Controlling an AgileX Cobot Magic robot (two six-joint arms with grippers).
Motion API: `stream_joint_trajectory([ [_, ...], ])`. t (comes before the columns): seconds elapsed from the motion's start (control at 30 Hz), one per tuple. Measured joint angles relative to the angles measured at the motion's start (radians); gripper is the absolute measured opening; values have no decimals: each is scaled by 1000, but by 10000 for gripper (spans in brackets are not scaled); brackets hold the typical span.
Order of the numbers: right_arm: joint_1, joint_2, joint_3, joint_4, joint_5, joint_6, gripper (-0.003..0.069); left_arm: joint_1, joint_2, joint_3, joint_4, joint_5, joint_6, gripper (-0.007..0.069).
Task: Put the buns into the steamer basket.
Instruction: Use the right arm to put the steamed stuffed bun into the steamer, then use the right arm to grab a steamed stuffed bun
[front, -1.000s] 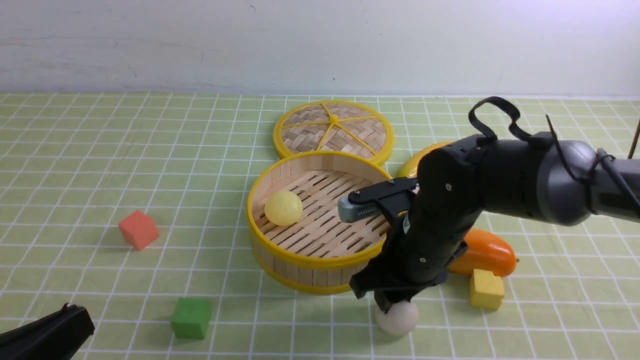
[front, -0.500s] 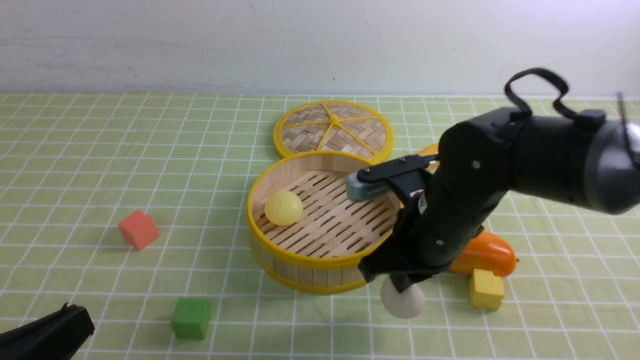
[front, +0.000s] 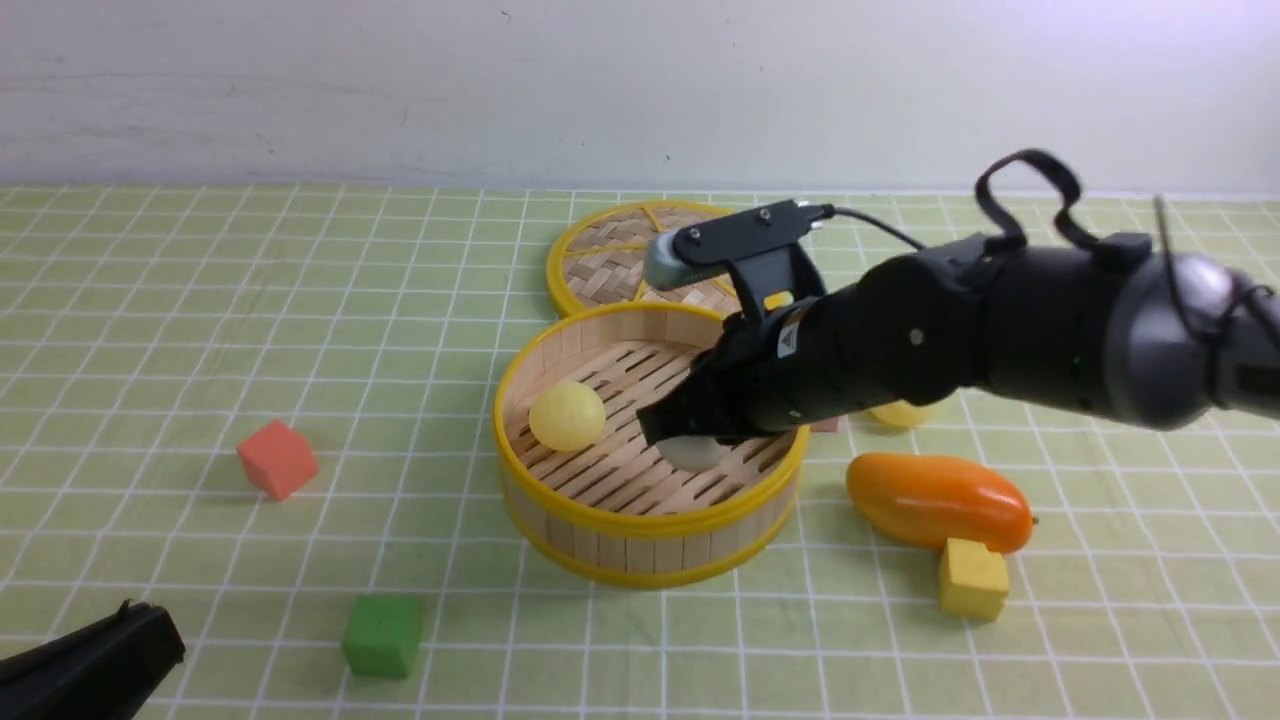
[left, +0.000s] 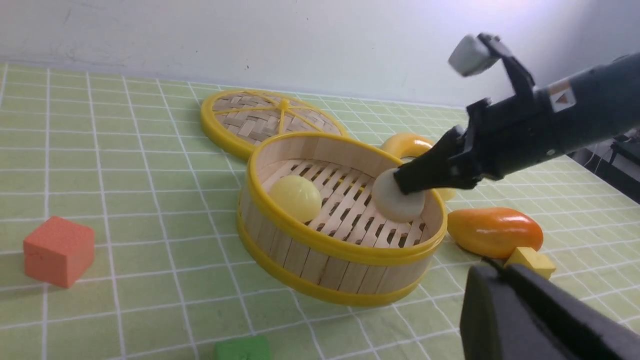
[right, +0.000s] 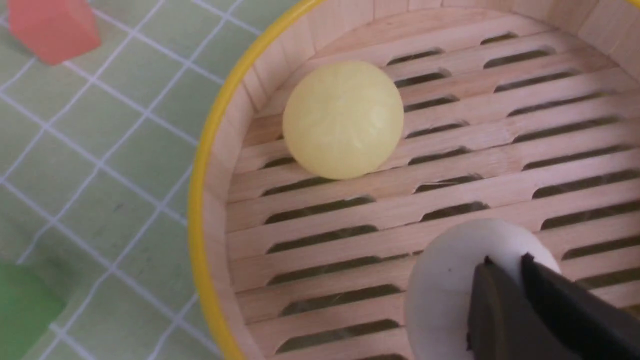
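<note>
Front view: the right gripper (front: 678, 438) reaches from the right over the round bamboo steamer basket with yellow plastic rims (front: 560, 505). Its jaws are clenched on the off-white round bun (front: 697, 455), which sits inside the rim on the basket's right side. 1 pale yellow dome-shaped bun (front: 567, 415) lies on the slatted floor at the basket's left side. A second pale yellow bun (front: 903, 413) shows partly under the right arm, on the green checked tablecloth (front: 200, 300) outside the basket, to its right. The flat woven lid with yellow spokes (front: 605, 255) lies just behind the basket. The glossy orange mango (front: 938, 500) lies to the right, with the yellow cube (front: 972, 578) just in front of it. The orange-red cube (front: 277, 458) and the green cube (front: 382, 634) stand well left of the basket. The left gripper (front: 150, 640) is held high at the near left corner, jaws closed on nothing. Left wrist view: the right gripper pinches the top of the off-white round bun (left: 395, 205) above the slats; contact with the floor cannot be told. The pale yellow dome-shaped bun lies apart from it. Right wrist view: 2 black fingers (right: 490, 310) close together on the off-white round bun, with the pale yellow dome-shaped bun (right: 342, 120) near the wall.
</note>
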Motion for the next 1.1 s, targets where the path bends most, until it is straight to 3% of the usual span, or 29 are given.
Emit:
stream_joint_trajectory([
  [0.07,0,15,0,-7,-10,0,83,0,0,0,0,0,0,1],
  [0.27,0,15,-2,-29,-8,0,300,0,0,0,0,0,0,3],
  [0.33,0,-18,-2,-33,17,0,405,0,0,0,0,0,0,3],
  [0.47,-12,-131,-2,-56,71,0,487,0,0,0,-2,0,0,4],
  [0.67,-118,-209,-7,-78,183,9,451,0,0,0,-2,0,0,6],
  [0.87,-306,-117,-21,-70,266,61,360,0,0,0,-1,0,0,11],
  [1.1,-371,62,-183,-45,335,64,353,0,0,0,-1,0,1,18],
])
